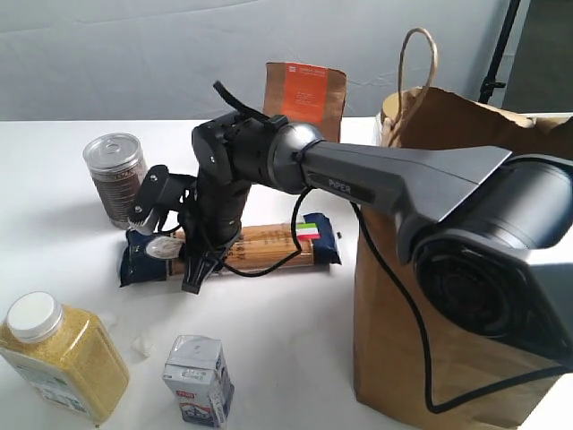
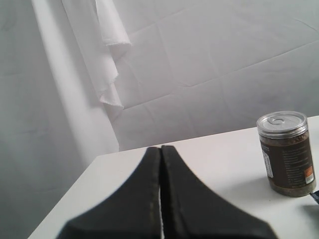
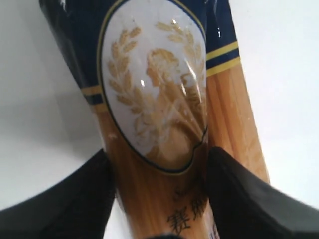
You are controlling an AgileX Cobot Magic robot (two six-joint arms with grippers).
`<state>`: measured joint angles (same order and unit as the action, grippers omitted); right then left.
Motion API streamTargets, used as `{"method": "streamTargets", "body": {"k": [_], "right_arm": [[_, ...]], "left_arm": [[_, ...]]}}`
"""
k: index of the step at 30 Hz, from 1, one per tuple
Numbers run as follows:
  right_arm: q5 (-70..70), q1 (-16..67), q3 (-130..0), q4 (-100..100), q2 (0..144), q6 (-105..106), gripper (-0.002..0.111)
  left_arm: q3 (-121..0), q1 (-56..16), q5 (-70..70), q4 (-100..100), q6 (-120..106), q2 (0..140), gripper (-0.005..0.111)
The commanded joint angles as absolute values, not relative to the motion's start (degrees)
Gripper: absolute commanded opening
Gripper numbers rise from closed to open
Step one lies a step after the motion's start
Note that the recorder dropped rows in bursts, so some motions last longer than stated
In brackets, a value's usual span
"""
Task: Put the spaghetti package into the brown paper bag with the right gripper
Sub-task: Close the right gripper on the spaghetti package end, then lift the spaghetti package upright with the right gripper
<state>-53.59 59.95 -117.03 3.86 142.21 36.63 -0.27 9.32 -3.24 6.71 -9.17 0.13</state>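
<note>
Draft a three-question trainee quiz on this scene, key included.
1. True or false: the spaghetti package is already inside the brown paper bag.
2. The fingers of the left gripper are: A) spread wide, B) closed together, C) out of view.
3. What lies between the fingers of the right gripper?
Key: 1 false, it lies on the table; 2 B; 3 the spaghetti package.

A white table (image 1: 286,349) is filling the foreground under soft, even light. Behind it, a creased white cloth backdrop (image 1: 179,54) is hanging in place of a wall, one loose fold (image 2: 112,55) is draping down, and a black stand (image 1: 501,45) is rising against a darker patch at the right edge.
</note>
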Motion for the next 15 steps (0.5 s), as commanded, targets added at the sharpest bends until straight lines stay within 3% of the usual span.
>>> {"method": "streamTargets", "body": {"k": [1, 15], "right_arm": [[-59.5, 59.8, -115.4, -0.9, 142.0, 28.3, 0.0], [-51.8, 64.0, -115.4, -8.8, 123.4, 18.5, 0.0]], "left_arm": [[0.0, 9.4, -3.0, 6.5, -9.0, 0.0, 0.0], [0.0, 9.4, -3.0, 6.5, -9.0, 0.0, 0.0]]}}
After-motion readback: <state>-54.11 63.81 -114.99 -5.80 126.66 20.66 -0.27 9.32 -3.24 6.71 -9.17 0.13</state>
